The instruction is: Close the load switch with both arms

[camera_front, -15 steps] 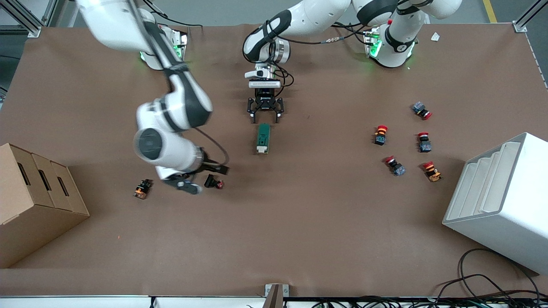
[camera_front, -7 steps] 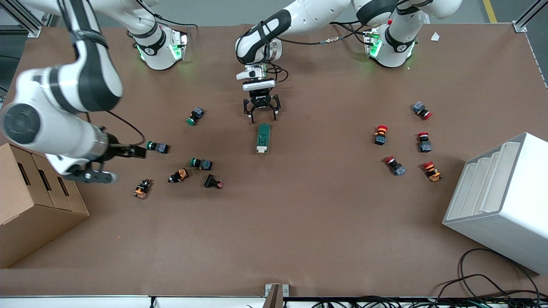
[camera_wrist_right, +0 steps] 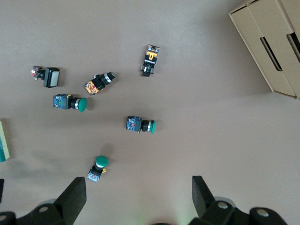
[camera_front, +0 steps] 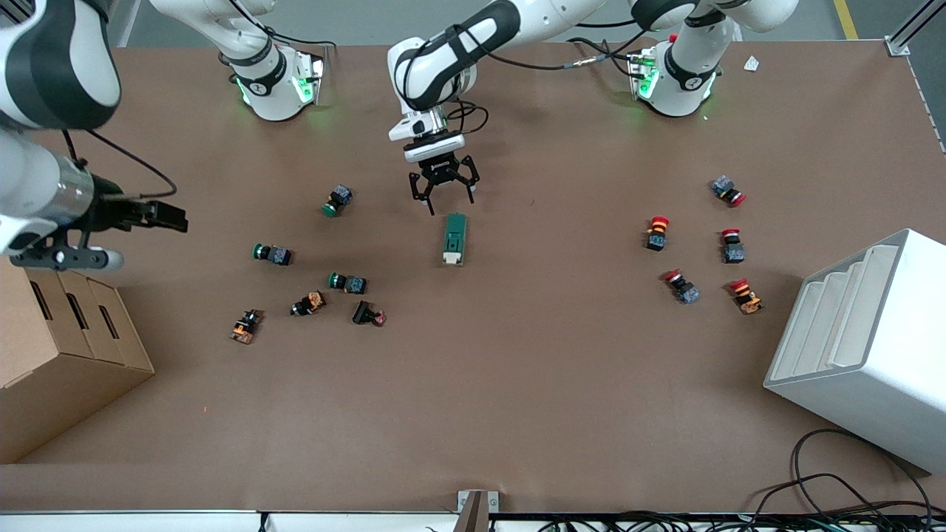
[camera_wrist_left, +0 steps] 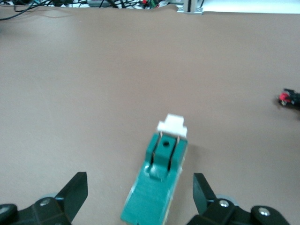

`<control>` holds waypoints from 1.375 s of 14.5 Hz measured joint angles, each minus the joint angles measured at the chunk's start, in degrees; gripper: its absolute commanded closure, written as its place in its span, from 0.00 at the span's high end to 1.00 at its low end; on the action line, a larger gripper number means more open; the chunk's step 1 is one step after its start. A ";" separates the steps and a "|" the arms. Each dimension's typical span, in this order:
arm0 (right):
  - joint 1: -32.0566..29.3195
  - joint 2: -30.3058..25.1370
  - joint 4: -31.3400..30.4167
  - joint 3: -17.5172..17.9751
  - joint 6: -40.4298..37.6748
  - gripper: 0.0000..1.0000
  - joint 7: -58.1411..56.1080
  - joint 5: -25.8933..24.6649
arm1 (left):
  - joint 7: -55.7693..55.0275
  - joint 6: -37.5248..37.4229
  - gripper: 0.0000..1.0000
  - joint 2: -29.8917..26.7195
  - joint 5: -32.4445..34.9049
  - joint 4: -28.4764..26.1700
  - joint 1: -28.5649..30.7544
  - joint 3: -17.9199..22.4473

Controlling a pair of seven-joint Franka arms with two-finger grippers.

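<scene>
The left arm's black two-finger gripper (camera_front: 442, 198) hangs with its jaws spread wide and empty, poised over the table just above the end of the load switch (camera_front: 454, 239) that lies farther from the front camera. In the left wrist view the two fingers (camera_wrist_left: 75, 192) flank the dark green body of the load switch (camera_wrist_left: 157, 185), whose white lever piece (camera_wrist_left: 172, 125) sits at the end away from the gripper. The switch, an elongated dark green block, lies flat on the brown table (camera_front: 517, 384) near its middle, untouched by either arm.

The right arm's black gripper (camera_front: 159, 216) is up in the air over the right arm's end of the table, beside the brown cardboard box (camera_front: 66, 355), jaws likewise released and holding nothing. It is well apart from the switch.

The risk I see: with only the left gripper near, pushing the lever could slide the light block across the smooth paper instead of closing it, since nothing braces it. A descent slightly off-centre could also tip or rotate the block.

Count: one load switch; three green-capped push-buttons (camera_front: 338, 199) and three dark or orange-bodied ones toward the right arm's end; five red-capped push-buttons (camera_front: 657, 232) toward the left arm's end; one cardboard box; one white tiered bin (camera_front: 865, 347).
</scene>
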 measured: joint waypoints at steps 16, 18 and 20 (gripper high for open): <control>-0.99 1.87 12.03 -0.01 -8.72 1.00 0.05 -0.43 | 57.98 1.02 1.00 -24.88 -38.55 6.52 34.14 -0.10; -1.11 1.99 11.98 -0.02 -8.97 1.00 0.05 -0.43 | 63.34 1.02 1.00 -26.04 -39.11 7.30 38.10 -0.12; -1.69 2.03 11.34 -0.04 -9.39 1.00 0.05 -0.35 | 70.24 1.02 1.00 -27.39 -42.62 7.86 41.67 -0.12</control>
